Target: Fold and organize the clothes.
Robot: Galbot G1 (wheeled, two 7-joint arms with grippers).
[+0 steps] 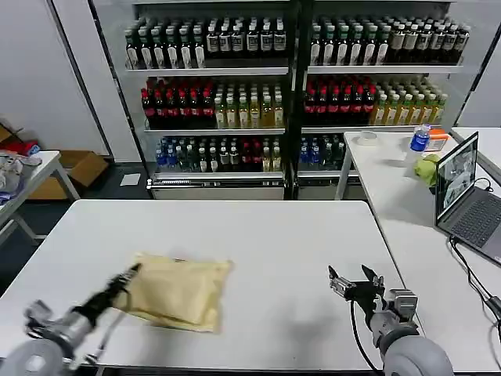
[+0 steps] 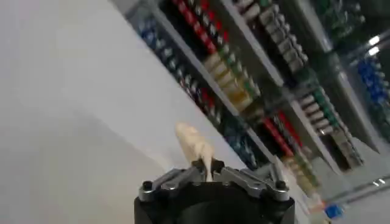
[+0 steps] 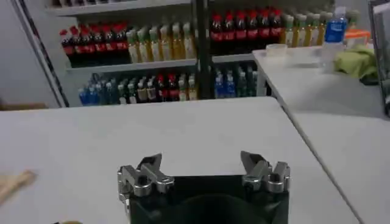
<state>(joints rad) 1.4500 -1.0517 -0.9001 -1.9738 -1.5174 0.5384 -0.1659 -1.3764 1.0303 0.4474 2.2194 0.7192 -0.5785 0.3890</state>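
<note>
One T-shirt [image 1: 178, 291], pale cream-yellow, is held up by the left gripper, folded into a compact rectangular bundle, over the white table [image 1: 274, 235], toward the robot's left side of the top. Left gripper [image 1: 129, 276]: placed at the bundle's far-left corner, its jaws clenched on a pinch of the cloth; the left wrist view shows a tuft of that fabric [image 2: 196, 143] standing up out of the closed jaws, so the cloth is lifted rather than lying flat. Right gripper [image 1: 356, 283]: hovering over bare table well apart from the shirt, jaws released and spread wide with nothing between them, as the right wrist view confirms [image 3: 204, 173]; only a sliver of the shirt [image 3: 15, 184] shows far off to one side of those jaws. Background items, not part of the work: shelves of bottled drinks [image 1: 290, 78] behind the table, a second table carrying a laptop [image 1: 468, 192] beyond the right gripper. Step in hand, as a judgement: the folding looks largely done, and the left arm appears to be either making a last fold or tidying the bundle's position. Next move would call for carrying the pinched corner across or setting it down squarely, then letting go cleanly so the cloth does not drag and open the fold; the right gripper could steady the far side.
</note>
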